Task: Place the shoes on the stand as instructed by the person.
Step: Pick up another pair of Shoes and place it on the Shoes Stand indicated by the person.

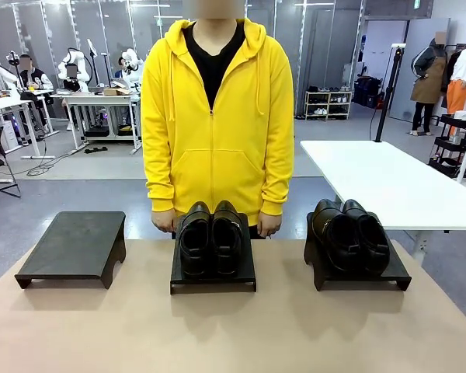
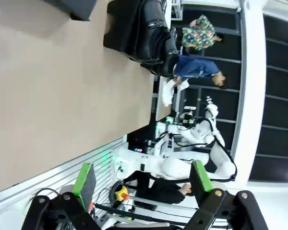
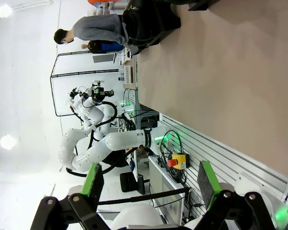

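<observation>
Your left gripper (image 2: pixel 143 181) stands wide with nothing between its green pads (image 2: pixel 85 178); far ahead of its fingertips, across the bare tan table (image 2: pixel 53 96), a pair of shoes (image 2: pixel 156 38) sits on a black stand (image 2: pixel 122 26), cut by the upper edge of the frame.

In the front view you see three stands: the left stand (image 1: pixel 74 247) bare, the middle pair (image 1: pixel 210 237) on the middle stand (image 1: pixel 213 272) just before the person (image 1: pixel 216 116), the right pair (image 1: pixel 349 233) on the right stand (image 1: pixel 357 272). The person's hands are in view on either side of the middle shoes.

Your right gripper (image 3: pixel 151 184) likewise gapes wide and holds nothing; a dark shoe-and-stand mass (image 3: pixel 151 21) lies far beyond its fingertips, cropped and hard to make out.
</observation>
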### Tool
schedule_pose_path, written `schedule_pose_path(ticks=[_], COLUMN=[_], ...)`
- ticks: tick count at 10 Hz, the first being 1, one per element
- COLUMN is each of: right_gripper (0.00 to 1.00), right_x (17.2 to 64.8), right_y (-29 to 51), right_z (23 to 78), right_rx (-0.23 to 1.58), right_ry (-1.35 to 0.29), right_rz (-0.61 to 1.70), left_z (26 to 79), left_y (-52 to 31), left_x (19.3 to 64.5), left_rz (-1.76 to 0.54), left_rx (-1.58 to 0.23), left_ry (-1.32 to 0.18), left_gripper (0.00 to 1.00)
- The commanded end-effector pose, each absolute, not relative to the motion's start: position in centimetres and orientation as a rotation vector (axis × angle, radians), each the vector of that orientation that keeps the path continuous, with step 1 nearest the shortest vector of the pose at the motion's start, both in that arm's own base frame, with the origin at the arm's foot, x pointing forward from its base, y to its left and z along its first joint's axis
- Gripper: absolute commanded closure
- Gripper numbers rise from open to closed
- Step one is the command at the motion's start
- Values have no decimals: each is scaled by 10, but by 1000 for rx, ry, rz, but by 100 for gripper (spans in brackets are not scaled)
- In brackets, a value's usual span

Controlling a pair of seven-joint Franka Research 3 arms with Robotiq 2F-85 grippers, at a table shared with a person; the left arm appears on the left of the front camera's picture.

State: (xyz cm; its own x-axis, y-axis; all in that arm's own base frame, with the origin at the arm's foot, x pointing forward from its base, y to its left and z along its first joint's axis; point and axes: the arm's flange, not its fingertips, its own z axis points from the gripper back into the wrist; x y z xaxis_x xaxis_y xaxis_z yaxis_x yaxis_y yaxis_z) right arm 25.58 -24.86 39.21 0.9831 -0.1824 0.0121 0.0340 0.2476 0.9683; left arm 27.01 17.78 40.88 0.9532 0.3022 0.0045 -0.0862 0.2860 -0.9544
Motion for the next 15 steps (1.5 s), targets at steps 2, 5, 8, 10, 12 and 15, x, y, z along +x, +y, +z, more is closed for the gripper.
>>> schedule_pose_path(ticks=[2,5,8,10,12,15], right_gripper=[0,0,0,0,0,0], right_x=[253,253,253,253,253,253], right_y=[-246,-246,-246,-246,-246,-246], right_z=[392,392,392,392,392,392], right_rx=[1299,1299,1299,1299,1299,1299], right_ry=[-138,-138,-138,-138,-138,-138], right_rz=[-145,-145,-145,-145,-145,-145], left_z=[374,370,370,370,370,370], left_y=[195,207,207,207,207,207], left_x=[241,245,245,245,245,245], left_rz=[351,379,379,379,379,379], left_rx=[-1338,-1322,-1322,-1322,-1322,-1322], left_ry=[-200,-180,-180,-180,-180,-180], left_gripper=[0,0,0,0,0,0])
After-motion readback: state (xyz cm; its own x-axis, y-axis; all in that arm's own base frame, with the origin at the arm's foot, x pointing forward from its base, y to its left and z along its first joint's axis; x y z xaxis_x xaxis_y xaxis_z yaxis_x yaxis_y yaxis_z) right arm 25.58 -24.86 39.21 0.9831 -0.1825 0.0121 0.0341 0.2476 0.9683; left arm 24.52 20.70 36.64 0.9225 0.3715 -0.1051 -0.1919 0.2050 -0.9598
